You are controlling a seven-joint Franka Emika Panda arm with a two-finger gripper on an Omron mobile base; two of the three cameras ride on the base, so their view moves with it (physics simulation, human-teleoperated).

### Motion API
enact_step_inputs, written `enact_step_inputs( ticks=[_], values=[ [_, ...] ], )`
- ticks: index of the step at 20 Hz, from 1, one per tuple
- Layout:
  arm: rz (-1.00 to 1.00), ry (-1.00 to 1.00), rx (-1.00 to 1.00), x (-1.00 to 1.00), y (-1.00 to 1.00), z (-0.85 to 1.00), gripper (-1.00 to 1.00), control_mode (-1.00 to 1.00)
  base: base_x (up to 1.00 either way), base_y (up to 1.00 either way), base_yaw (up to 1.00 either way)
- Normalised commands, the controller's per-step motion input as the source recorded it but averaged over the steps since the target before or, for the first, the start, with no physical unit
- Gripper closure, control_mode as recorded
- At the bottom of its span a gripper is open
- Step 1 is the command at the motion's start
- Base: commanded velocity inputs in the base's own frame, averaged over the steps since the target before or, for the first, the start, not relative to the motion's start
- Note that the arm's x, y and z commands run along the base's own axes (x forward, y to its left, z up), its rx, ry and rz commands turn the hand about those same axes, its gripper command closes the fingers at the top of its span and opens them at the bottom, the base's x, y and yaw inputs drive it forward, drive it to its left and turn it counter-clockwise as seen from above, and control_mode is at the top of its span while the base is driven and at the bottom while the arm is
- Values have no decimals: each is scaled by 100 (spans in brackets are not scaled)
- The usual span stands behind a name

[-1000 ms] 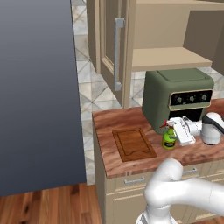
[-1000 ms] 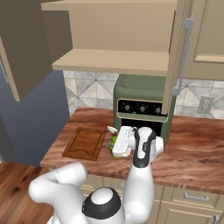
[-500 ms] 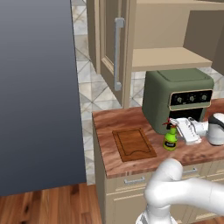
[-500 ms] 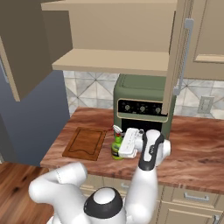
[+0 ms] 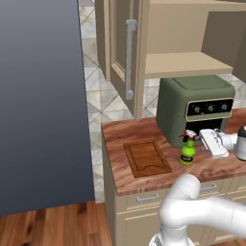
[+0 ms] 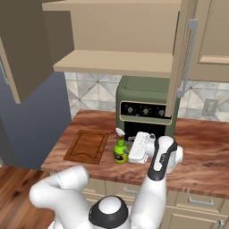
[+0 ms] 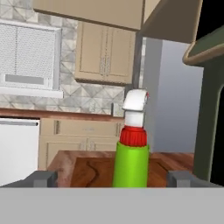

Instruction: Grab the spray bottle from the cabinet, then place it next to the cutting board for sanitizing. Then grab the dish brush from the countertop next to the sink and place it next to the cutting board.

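On the countertop [image 5: 144, 132] in the left base view, the spray bottle [image 5: 187, 150] stands upright just right of the cutting board [image 5: 146, 158], a narrow strip of bare wood between them. Behind the bottle sits the olive-green oven [image 5: 194, 108], and above that the cabinet [image 5: 182, 65] hangs with its door swung out and its grey bar handle [image 5: 129, 57] facing the camera. The gripper [image 5: 211, 142] lies level just right of the bottle, its white body pointing toward it, and the fingers are spread apart and off the bottle.

From the right base view, the same bottle [image 6: 120, 149] stands between the board [image 6: 87, 146] and the gripper [image 6: 139, 147], in front of the oven [image 6: 145, 107]. The white hand lies beside the bottle with a small gap showing. The cabinet shelf [image 6: 116, 61] overhangs the scene, and the countertop [image 6: 201, 152] runs on to the right.

Looking along the hand, the bottle [image 7: 131, 151] rises upright in the middle, green body, red neck, white trigger head. The two fingertips [image 7: 41, 178] stand wide to either side of it, touching nothing. The board [image 7: 96, 168] lies flat behind the bottle, and the dark edge of the oven [image 7: 210, 113] fills the right side.
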Motion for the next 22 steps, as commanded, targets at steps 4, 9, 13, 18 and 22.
enact_step_inputs(
  ticks=[4, 9, 13, 18, 22],
  values=[
    [-13, -4, 2, -81, 0, 34, -100, -100, 0, 0, 0],
    [-23, -1, 0, -69, 33, 63, -100, -100, 0, 0, 0],
    [-32, 0, -4, -21, 59, 96, -100, -100, 0, 0, 0],
    [-37, 2, -10, -26, 57, 93, -100, -100, 0, 0, 0],
    [-43, 24, -16, -13, 30, 99, -100, -100, 0, 0, 0]
  ],
)
